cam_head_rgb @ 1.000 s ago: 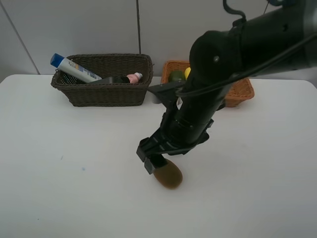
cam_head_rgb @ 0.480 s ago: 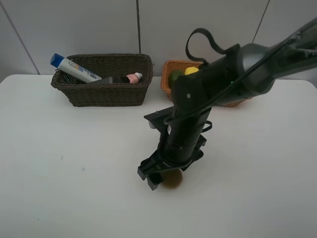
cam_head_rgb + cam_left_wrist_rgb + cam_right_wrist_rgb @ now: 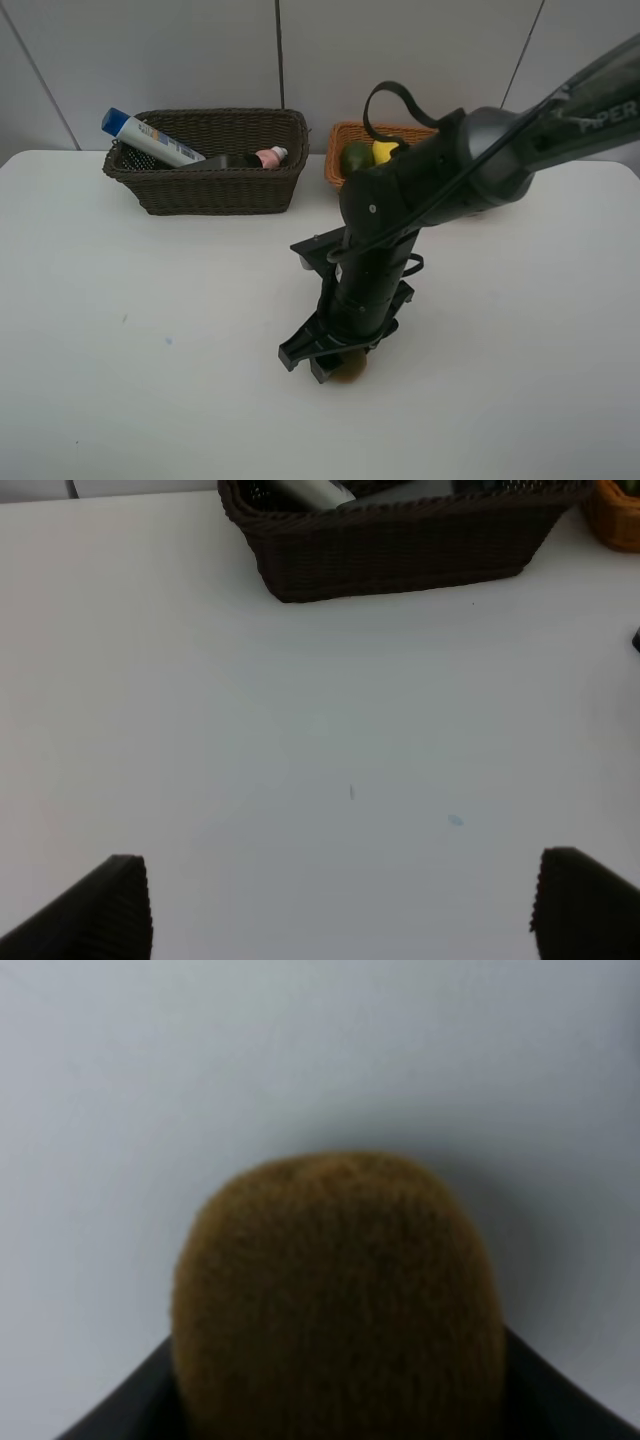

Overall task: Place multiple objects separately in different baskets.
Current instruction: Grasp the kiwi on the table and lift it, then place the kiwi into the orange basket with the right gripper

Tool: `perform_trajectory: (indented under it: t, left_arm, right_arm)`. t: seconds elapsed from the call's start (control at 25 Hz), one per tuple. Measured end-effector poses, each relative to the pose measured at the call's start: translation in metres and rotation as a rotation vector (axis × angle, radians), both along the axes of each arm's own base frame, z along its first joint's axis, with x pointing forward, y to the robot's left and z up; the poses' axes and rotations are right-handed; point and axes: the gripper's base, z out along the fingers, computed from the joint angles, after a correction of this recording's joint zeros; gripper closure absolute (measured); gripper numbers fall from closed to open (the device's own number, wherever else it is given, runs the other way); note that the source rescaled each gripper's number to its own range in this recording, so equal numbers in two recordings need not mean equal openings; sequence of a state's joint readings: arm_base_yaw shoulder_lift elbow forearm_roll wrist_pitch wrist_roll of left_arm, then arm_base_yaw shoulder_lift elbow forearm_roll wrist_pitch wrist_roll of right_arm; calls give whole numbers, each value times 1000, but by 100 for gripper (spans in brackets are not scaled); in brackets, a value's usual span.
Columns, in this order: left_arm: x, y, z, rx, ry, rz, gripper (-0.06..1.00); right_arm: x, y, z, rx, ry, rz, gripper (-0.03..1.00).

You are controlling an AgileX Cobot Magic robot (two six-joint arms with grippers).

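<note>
Down over the brown kiwi point(image 3: 352, 371) with the right gripper point(image 3: 335, 365), near the front middle of the counter point(image 3: 120, 330). A second ago: hovering just above the fruit, fingers spread wide. Now: lowered around it and drawn in. In the right wrist view, clenched on the kiwi point(image 3: 335, 1300), which is pressed on both flanks by the dark fingers point(image 3: 120, 1415) and fills the gap between them. Apparently not lifted yet; from the high view, resting on the counter still.

Means a switch from approach to grasp, with the carry yet to begin.

Already lodged in the lighter orange-tan basket point(image 3: 334, 168), far and right of centre: green fruit point(image 3: 357, 155) and yellow lemon point(image 3: 383, 150). Probably the place for the kiwi too, fruit with fruit. In the dark brown basket point(image 3: 210, 190), far left: blue-capped white bottle point(image 3: 150, 138) and small pink bottle point(image 3: 270, 157).

Over on the left gripper point(image 3: 345, 910): fingers released, spread wide above bare counter, grasping nothing, on the near side of the dark brown basket.

Next, likely a straight lift, then a carry far and right over the basket rim. Worth watching: a round, fuzzy skin, apt to roll or slip if pinched off-centre.
</note>
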State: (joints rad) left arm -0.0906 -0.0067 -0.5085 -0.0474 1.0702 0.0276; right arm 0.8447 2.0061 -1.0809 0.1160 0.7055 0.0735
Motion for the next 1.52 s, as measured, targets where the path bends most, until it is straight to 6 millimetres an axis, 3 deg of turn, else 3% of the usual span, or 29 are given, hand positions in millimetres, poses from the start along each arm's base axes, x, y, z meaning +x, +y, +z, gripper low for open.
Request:
perform_trajectory:
  t: [0.2, 0.28, 0.36, 0.52, 0.64, 0.76, 0.88, 1.16, 1.36, 1.52]
  left_arm:
    - [0, 0, 0, 0, 0, 0, -5]
    - [0, 0, 0, 0, 0, 0, -5]
    - [0, 0, 0, 0, 0, 0, -5]
    - [0, 0, 0, 0, 0, 0, -5]
    - [0, 0, 0, 0, 0, 0, -5]
    - [0, 0, 0, 0, 0, 0, -5]
    - [0, 0, 0, 0, 0, 0, -5]
    - [0, 0, 0, 0, 0, 0, -5]
    - [0, 0, 0, 0, 0, 0, -5]
    - [0, 0, 0, 0, 0, 0, -5]
  right_arm:
    - [-1, -1, 10, 3, -5, 6, 62]
    - [0, -3, 30, 34, -52, 18, 62]
    - [7, -9, 62, 72, -125, 25, 62]
    - [45, -38, 127, 130, -308, -50, 62]
    - [90, -75, 154, 155, -414, -195, 62]
    - [128, -116, 157, 146, -460, -336, 62]
    - [152, -140, 151, 129, -469, -416, 62]
    - [188, -149, 152, 186, -611, -446, 62]
    - [222, -176, 111, 164, -615, -517, 62]
    - [233, -198, 78, 128, -580, -562, 62]
